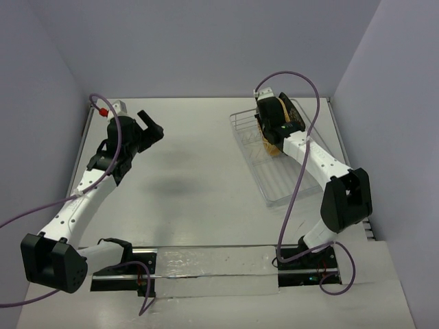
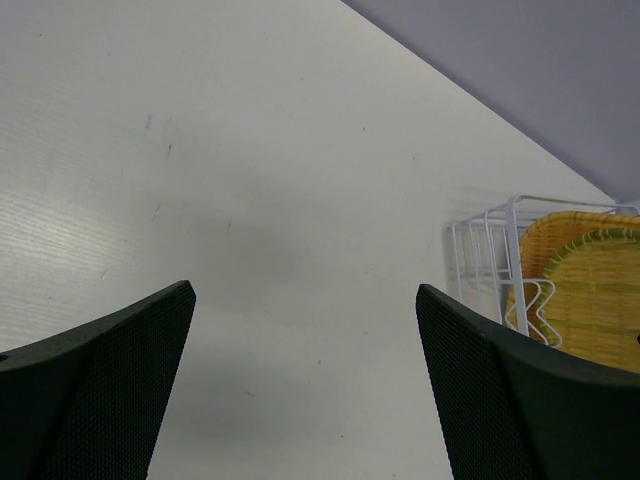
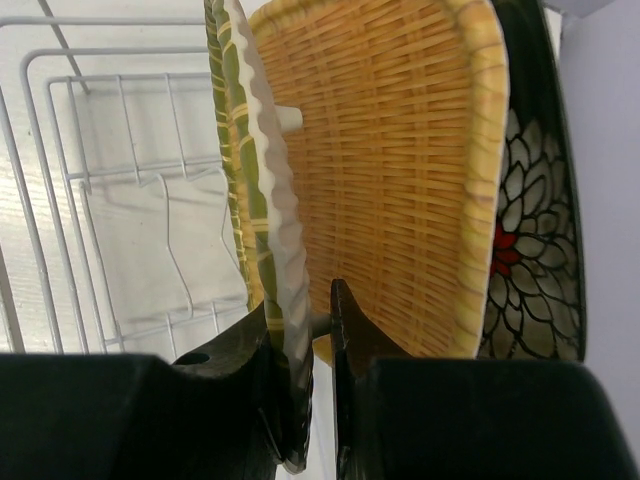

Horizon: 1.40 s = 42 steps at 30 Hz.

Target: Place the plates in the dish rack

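A matte white table stretches ahead of the left gripper to a pale lavender-grey back wall. A left wall stands outboard of that gripper, and a right wall stands outboard of the right gripper (both plain, same tint). The light is soft and even. A blurred shadow lies behind and inboard of the left gripper. Well behind both, a glossy strip, perhaps clear film, runs along the near edge.
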{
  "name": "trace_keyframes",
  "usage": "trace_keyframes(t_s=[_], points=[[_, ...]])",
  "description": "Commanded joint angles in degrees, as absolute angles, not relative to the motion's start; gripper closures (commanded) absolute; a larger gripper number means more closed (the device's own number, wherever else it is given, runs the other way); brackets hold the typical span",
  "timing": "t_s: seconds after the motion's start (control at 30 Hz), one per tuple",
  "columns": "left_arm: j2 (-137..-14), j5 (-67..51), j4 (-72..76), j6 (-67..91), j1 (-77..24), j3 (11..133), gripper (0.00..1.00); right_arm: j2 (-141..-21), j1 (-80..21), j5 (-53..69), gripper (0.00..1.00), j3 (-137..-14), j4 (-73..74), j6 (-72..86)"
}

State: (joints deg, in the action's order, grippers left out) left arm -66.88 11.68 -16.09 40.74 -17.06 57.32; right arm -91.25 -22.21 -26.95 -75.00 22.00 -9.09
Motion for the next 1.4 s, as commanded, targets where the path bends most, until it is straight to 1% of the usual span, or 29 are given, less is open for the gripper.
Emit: trace_keyframes(t_s=[0.0, 0.1, 0.13, 0.17, 0.33, 0.4, 0.47, 0.57, 0.6, 0.63, 0.67, 0.77, 0.87, 1.0, 1.07, 1.13, 1.2, 1.27, 1.37], points=[[-67.68, 11.37, -16.02, 39.55, -16.61, 57.41, 0.01, -91.67, -20.62, -23.64, 0.89, -76.79, 18.9, -10.17], [-68.08, 10.85, -15.77, 39.38, -16.61, 57.39, 0.01, -92.07, -20.04, -20.54, 0.84, -76.01, 18.85, -10.79], [-68.21, 10.62, -15.69, 39.33, -16.56, 57.39, 0.01, -92.2, -19.99, -19.51, 0.82, -75.8, 18.81, -11.33], [-68.34, 10.42, -15.64, 39.24, -16.52, 57.39, 0.01, -92.38, -19.95, -18.81, 0.77, -75.68, 18.85, -11.78], [-68.85, 9.35, -15.34, 38.85, -16.52, 57.6, 0.01, -93.46, -19.72, -17.68, 0.65, -75.85, 18.85, -11.92], [-69.07, 8.89, -15.13, 38.85, -16.52, 57.74, 0.01, -93.68, -19.69, -17.74, 0.57, -76.1, 18.98, -11.7], [-69.16, 8.76, -15.03, 38.93, -16.52, 57.82, 0.01, -93.4, -19.77, -18.89, 0.47, -76.34, 19.01, -11.41], [-68.82, 8.35, -14.82, 39.02, -16.44, 57.48, 0.01, -91.81, -19.78, -19.53, 0.37, -76.9, 19.51, -11.16], [-68.72, 8.29, -14.61, 39.07, -16.44, 57.38, 0.01, -90.94, -19.76, -19.68, 0.35, -77.0, 19.55, -11.06], [-68.21, 8.0, -14.24, 39.28, -16.44, 56.87, 0.01, -89.33, -19.69, -20.13, 0.3, -77.51, 19.79, -10.53], [-68.19, 7.98, -14.22, 39.3, -16.44, 56.85, 0.01, -88.13, -19.69, -20.24, 0.29, -77.54, 20.13, -10.04], [-67.42, 7.75, -13.61, 39.74, -16.42, 56.11, 0.01, -82.08, -19.78, -21.97, 0.1, -77.66, 20.3, -6.39], [-66.51, 7.96, -13.42, 39.84, -16.35, 55.45, 0.01, -75.32, -19.75, -23.29, 0.0, -76.63, 20.39, -2.61], [-64.55, 8.46, -13.14, 40.25, -16.26, 54.48, 0.01, -67.08, -19.13, -25.73, 0.0, -72.43, 20.8, 3.06], [-63.01, 8.62, -12.92, 40.44, -16.17, 53.69, 0.01, -61.3, -16.66, -27.32, 0.0, -69.87, 21.77, 9.19], [-62.04, 8.95, -12.92, 40.85, -16.17, 53.05, 0.01, -58.35, -14.3, -26.45, 0.0, -66.75, 23.49, 13.79], [-61.7, 9.22, -13.17, 41.27, -16.17, 52.43, 0.01, -55.45, -11.53, -25.93, 0.0, -63.84, 24.31, 15.2], [-60.32, 9.85, -14.32, 42.77, -16.17, 51.59, 0.01, -51.0, -8.55, -29.14, 0.0, -59.56, 24.82, 19.41], [-58.1, 10.9, -14.88, 43.99, -16.17, 49.29, 0.01, -47.81, -6.02, -30.56, 0.0, -53.9, 25.31, 24.28]])
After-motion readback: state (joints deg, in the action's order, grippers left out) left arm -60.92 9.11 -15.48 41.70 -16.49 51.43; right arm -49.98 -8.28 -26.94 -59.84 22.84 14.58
